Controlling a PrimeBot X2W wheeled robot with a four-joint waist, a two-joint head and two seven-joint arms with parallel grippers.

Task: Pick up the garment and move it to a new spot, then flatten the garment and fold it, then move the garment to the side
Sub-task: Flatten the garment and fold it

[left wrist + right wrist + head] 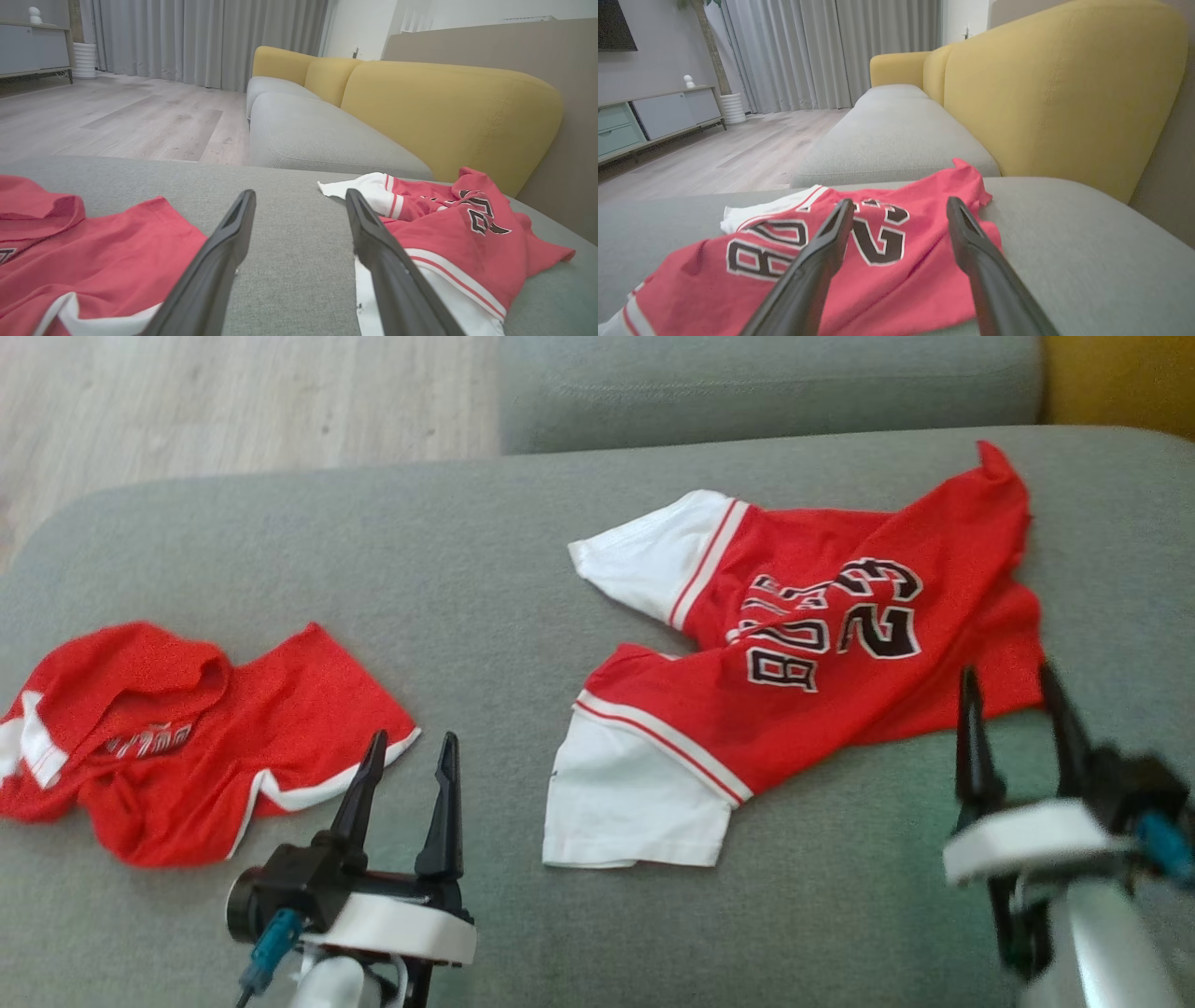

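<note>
Two released hands, left hand (pixel 414 737) and right hand (pixel 1008 670), hover by a rumpled red-and-white jersey (pixel 822 644), right on the grey fabric sofa (pixel 485 579).
Pinching one layer could bunch it; a similar red garment (pixel 187 737), left, invites a mistaken grab.

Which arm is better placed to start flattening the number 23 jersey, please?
Right: the right tool stands open at the jersey's edge, while the left tool, also open, sits nearer the red shorts.

The garment (pixel 868 709) is red with white sleeves and black, white-edged lettering. The other garment (pixel 308 709) is red, trimmed white; the sofa seat (pixel 467 579) is grey.
</note>
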